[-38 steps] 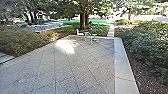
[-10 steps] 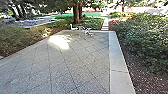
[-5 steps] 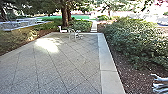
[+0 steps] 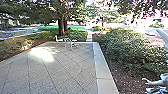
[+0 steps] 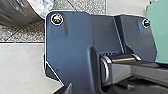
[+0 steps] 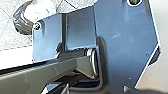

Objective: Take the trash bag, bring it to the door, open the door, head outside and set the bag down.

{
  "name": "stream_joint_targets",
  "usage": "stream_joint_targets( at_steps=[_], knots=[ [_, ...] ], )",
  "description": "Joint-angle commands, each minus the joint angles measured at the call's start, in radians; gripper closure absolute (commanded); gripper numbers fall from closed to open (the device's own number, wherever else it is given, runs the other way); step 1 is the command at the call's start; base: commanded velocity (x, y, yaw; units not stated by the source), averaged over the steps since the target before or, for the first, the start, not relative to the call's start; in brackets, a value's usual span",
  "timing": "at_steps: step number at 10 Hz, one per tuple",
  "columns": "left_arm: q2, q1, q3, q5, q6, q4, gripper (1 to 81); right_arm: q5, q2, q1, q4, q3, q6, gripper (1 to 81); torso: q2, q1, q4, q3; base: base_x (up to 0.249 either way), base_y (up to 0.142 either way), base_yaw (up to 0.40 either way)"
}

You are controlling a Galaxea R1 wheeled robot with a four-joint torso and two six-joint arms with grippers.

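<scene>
Out on the paved yard (image 4: 62,72), pale edging (image 4: 106,80) ran alongside mulch and shrubs (image 4: 122,47). Trash bag (image 5: 21,13) seen against speckled paving, partly cut off; resting or hanging, unclear. Left end effector (image 5: 98,88), right end effector (image 6: 96,89): couldn't tell whether clenched or released. Pale shapes (image 4: 160,83) at head view's right edge, indistinct.

Big tree (image 4: 61,26) past far end of stone ground (image 4: 67,67). Chair (image 4: 59,39) in front of tree, table (image 4: 68,40) near chair. Bright sun spot (image 4: 43,54) on stone, left side. Thin lines cross stone. Pale edge (image 4: 105,72) along right side. Brown dirt (image 4: 125,80) next to edge, big green bush (image 4: 127,50) behind dirt. More bushes (image 4: 18,46) far left. Green strip (image 4: 77,27) behind tree.
</scene>
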Motion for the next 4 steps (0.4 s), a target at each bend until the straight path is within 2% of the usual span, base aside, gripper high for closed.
stream_joint_targets(
  at_steps=[1, 4],
  knots=[
    [0.056, 0.002, -0.076, -0.008, 0.007, 0.021, 1.0, -0.060, 0.015, 0.031, -0.012, 0.012, -0.005, 1.0, 0.000, 0.001, 0.000, -0.002, 0.000, 0.000, 0.000],
    [0.068, 0.051, -0.091, -0.114, 0.007, 0.029, 1.0, -0.060, 0.026, 0.028, -0.014, 0.012, -0.005, 1.0, 0.000, 0.001, 0.000, 0.004, 0.000, 0.000, 0.000]
  ],
)
